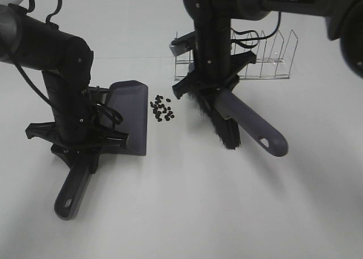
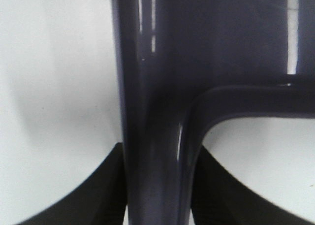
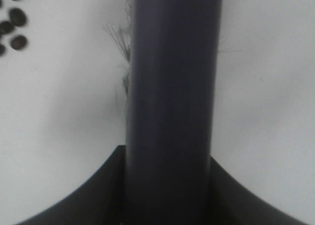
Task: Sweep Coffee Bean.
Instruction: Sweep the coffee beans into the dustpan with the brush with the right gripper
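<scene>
The near half of the white table lies open, widest at the near right, and a gripper could cross there freely. On the left, the black left arm stands over the dark purple plastic dustpan, whose handle juts towards the near edge. The black right arm and the slanting grey-handled, black-bristled brush block the middle. Between the dustpan's lip and the bristles runs a narrow lane, holding a cluster of small dark coffee beans. A clear wire rack closes the far right

dustpan handle part-hidden by left arm, brush blurred close-up
</scene>
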`<state>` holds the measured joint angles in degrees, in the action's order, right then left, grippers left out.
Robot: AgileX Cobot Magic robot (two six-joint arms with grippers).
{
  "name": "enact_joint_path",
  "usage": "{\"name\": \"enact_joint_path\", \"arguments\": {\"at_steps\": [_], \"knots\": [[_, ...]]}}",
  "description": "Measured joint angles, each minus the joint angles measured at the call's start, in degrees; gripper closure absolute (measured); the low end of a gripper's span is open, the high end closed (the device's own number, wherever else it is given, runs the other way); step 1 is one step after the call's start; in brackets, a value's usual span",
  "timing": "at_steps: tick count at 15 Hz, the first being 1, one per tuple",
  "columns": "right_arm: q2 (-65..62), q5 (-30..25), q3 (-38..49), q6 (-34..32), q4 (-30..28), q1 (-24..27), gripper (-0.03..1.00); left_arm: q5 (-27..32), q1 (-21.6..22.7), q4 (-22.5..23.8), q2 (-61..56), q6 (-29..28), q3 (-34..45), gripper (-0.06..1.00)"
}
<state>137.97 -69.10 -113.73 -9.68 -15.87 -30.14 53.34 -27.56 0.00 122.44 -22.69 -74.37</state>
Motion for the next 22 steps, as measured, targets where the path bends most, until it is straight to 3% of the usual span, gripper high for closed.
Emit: {"name": "enact_joint_path", "arguments": {"at_steps": [5,9,12,15,20,22], "knots": [[6.82,-1.15,-7.45,1.38,0.57,-6.82,0.70,0.00,0.00,-0.34,0.00,0.00,0.00,0.62],[7.68,-1.20,-9.11,1.55,4.98,-11.00,0.70,0.06,0.00,-0.57,0.00,0.00,0.00,0.62],[7.91,-1.72,-14.44,1.15,8.37,-11.57,0.70,0.23,0.00,-0.86,0.00,0.00,0.00,0.62],[7.51,-2.01,-17.99,0.57,8.19,-11.40,0.70,0.40,0.00,-0.92,0.00,0.00,0.00,0.62],[-0.74,-1.72,-18.45,0.17,2.23,-10.60,0.70,0.40,0.00,-0.92,0.00,0.00,0.00,0.62],[-3.50,-1.60,-18.62,0.29,1.95,-7.62,0.70,0.52,0.00,-1.03,0.00,0.00,0.00,0.62]]}}
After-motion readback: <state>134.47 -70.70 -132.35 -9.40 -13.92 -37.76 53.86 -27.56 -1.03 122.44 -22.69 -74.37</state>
